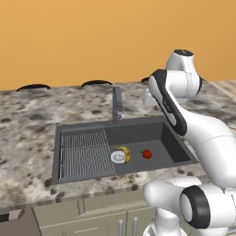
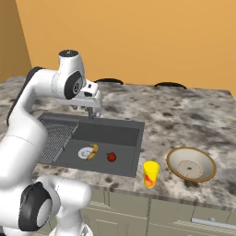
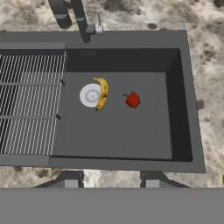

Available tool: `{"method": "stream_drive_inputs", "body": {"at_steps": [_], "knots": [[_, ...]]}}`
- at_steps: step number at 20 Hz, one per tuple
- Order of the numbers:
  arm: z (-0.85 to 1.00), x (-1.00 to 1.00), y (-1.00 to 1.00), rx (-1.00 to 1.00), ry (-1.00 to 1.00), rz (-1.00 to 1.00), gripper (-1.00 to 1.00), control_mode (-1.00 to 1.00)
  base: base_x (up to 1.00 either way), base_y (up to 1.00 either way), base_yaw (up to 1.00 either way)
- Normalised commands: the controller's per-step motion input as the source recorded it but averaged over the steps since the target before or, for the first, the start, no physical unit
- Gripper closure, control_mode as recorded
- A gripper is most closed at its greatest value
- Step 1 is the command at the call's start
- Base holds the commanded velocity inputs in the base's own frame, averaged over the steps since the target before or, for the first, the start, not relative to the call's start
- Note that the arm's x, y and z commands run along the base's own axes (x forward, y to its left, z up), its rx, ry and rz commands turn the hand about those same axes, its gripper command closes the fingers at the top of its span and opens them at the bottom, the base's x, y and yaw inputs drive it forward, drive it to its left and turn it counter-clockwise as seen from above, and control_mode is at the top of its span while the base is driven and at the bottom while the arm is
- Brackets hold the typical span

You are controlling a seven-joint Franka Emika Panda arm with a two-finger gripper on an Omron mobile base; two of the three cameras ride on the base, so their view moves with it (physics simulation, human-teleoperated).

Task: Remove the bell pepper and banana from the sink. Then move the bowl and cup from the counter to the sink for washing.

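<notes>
cup [image 2: 150,174], bowl [image 2: 191,164], right base view

- One sink [image 1: 83,133], with one drain [image 3: 90,95], one faucet [image 1: 117,104] and one ribbed drainer [image 3: 28,105]
- One banana [image 3: 102,92]
- One pepper [image 3: 132,99]
- One cup [image 2: 150,174]
- One bowl [image 2: 191,164]
- One counter [image 2: 184,115]

Sink [image 3: 183,87] open from above; faucet [image 3: 81,22] blocks rear edge.
</notes>
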Motion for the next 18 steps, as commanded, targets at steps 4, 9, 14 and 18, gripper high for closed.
{"method": "stream_drive_inputs", "body": {"at_steps": [4,9,14,18], "knots": [[-0.01,-0.08,-0.02,0.00,-0.01,0.00,-1.00,-1.00,0.00,0.00,0.00],[-0.06,-0.14,-0.12,0.00,0.00,0.03,-1.00,-1.00,0.00,0.00,0.00],[-0.08,-0.08,-0.19,0.00,0.00,0.09,-1.00,-1.00,0.00,0.00,0.00],[-0.20,-0.03,-0.25,0.00,0.00,0.13,-1.00,-1.00,0.00,0.00,0.00]]}}
